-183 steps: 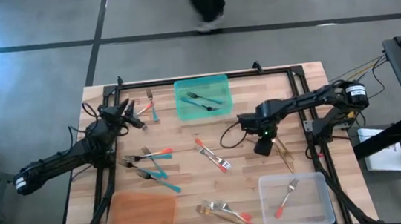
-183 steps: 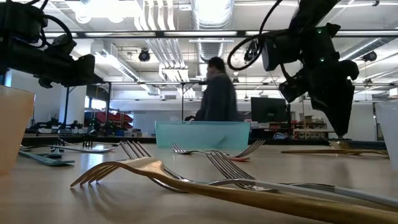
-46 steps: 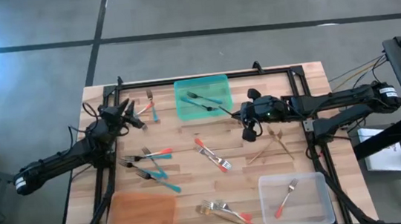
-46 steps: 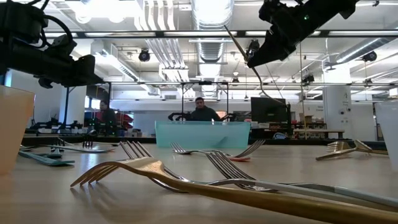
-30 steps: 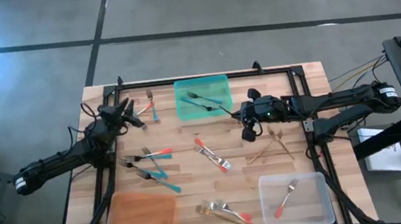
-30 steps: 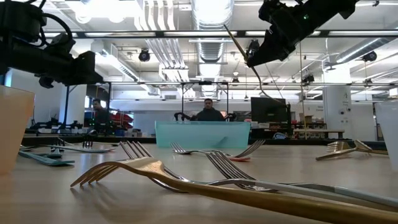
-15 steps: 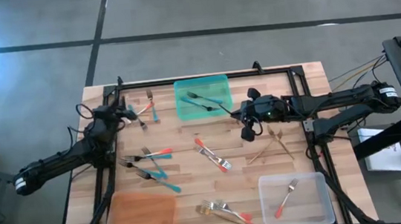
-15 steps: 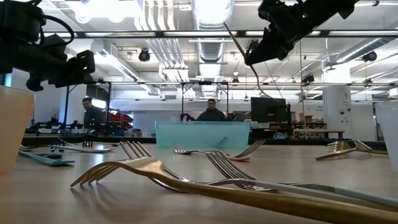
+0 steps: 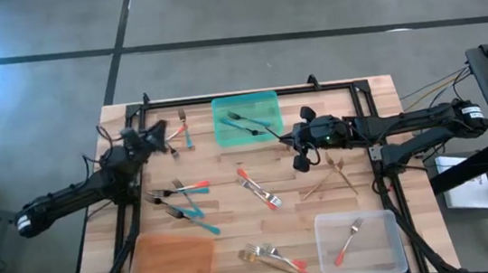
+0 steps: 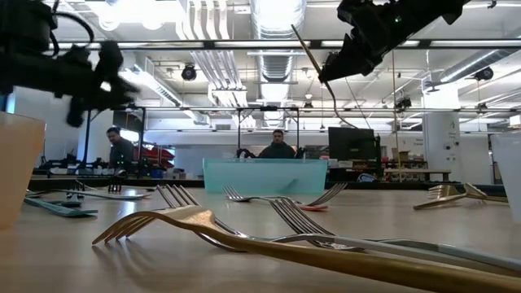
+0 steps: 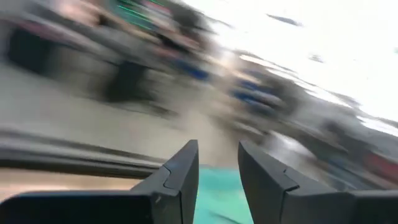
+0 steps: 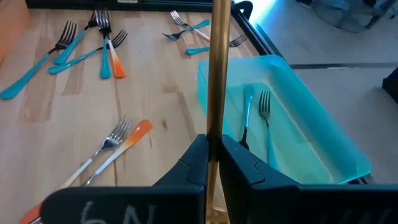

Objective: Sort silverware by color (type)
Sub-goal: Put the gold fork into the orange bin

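My right gripper (image 9: 293, 138) hangs above the table just right of the teal tray (image 9: 226, 138), shut on a gold utensil (image 12: 218, 68) whose slim stem sticks out past the fingers toward that tray. Two teal-handled forks (image 12: 264, 112) lie in the tray. My left gripper (image 9: 160, 132) hovers over the far left of the table, open, with nothing between its fingers (image 11: 180, 171). Teal-handled and red-handled forks (image 9: 185, 202) lie loose on the wood at left centre. A red-handled fork (image 9: 259, 189) and gold forks (image 9: 332, 178) rest flat farther right. My right gripper pinches the gold utensil's stem (image 12: 215, 127) between its two fingers, coming from the table's right side and slanting slightly down. The stem runs on ahead of the fingers and upward (image 10: 304, 42), lifted clear of the table. The fingers hide which end is behind them.
An orange tray (image 9: 171, 267) sits at the near left. At the near right, a clear tray (image 9: 384, 258) holds a red-handled fork (image 9: 347, 239). More gold and red-handled forks (image 9: 273, 259) lie by the near edge. A black frame (image 9: 249, 95) borders the table. People stand in the room beyond.
My left gripper has rolled about its own axis while staying over the far left of the table. My right gripper has closed on the gold utensil and lifted it off the table.
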{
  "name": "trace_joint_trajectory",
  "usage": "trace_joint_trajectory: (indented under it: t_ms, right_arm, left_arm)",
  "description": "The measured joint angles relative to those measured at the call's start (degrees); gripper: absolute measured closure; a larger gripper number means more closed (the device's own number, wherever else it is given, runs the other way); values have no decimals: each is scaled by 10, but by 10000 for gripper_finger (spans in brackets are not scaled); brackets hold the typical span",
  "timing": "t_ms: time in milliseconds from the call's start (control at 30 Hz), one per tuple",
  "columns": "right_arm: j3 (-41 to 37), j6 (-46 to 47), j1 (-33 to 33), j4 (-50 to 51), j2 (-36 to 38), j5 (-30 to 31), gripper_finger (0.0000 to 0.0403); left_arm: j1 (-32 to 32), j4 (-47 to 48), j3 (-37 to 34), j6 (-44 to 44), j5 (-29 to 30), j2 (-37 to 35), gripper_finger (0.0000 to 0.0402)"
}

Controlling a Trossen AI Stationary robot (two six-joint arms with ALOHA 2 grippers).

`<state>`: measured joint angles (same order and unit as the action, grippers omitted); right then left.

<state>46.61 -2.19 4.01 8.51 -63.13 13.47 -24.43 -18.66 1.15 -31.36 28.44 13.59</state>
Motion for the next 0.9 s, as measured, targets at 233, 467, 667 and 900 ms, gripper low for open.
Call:
trace_joint_trajectory:
  t_ms: [233, 467, 667, 900]
  right_arm:
    - [0, -17, 0, -3, 0, -2, 390]
    - [0, -14, 0, -3, 0, -3, 390]
    - [0, 14, 0, -3, 0, -5, 390]
    - [0, 54, 0, -3, 0, -4, 390]
  left_arm:
    - [56, -266, 0, -14, -184, 87, 322]
    - [138, -329, 39, 53, -161, 254, 323]
    - [167, -296, 147, 85, -160, 455, 322]
    - [166, -209, 329, 223, -159, 629, 299]
